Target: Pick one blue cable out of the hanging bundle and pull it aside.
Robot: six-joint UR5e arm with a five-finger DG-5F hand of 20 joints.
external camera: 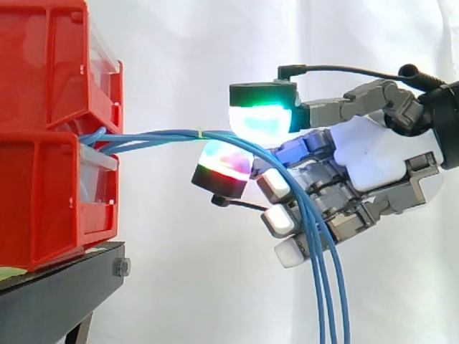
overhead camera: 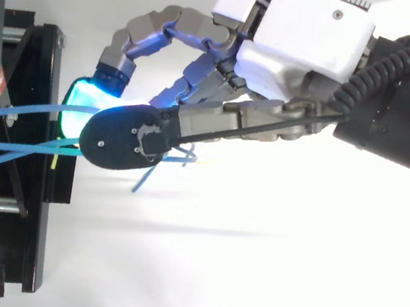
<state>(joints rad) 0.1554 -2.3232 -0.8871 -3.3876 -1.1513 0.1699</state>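
Nearest the side camera: blue cable bundle [external camera: 158,135] leaves the gap between the two stacked bins, runs level toward the right, then bends and hangs down past the bottom edge. I count about three strands in the hanging part. A small yellow tie [external camera: 199,132] sits on the level stretch, just before the bend.

Behind the hanging strands: the hand [external camera: 369,154] reaches in from the right, palm facing the bins. Two pads close on the bundle at the bend, a green-cyan pad [external camera: 262,118] from above and a red-magenta pad [external camera: 224,163] from below, so the hand is pinching. I cannot tell whether one strand or several lie between the pads. The other fingers [external camera: 275,186], white-tipped, are curled below the pinch, and the strands drop across the front of them.

From above, the strands [overhead camera: 20,108] fan out from the left edge and converge under the black back of one fingertip [overhead camera: 119,141], with the cyan pad [overhead camera: 82,102] just beside it. Short blue loops show below that fingertip.

Further left: upper red bin [external camera: 50,72] stacked on lower red bin [external camera: 50,208], both on the black stand [external camera: 57,294]. The hand is clear of the bins.

Farthest: white curtain [external camera: 179,57].
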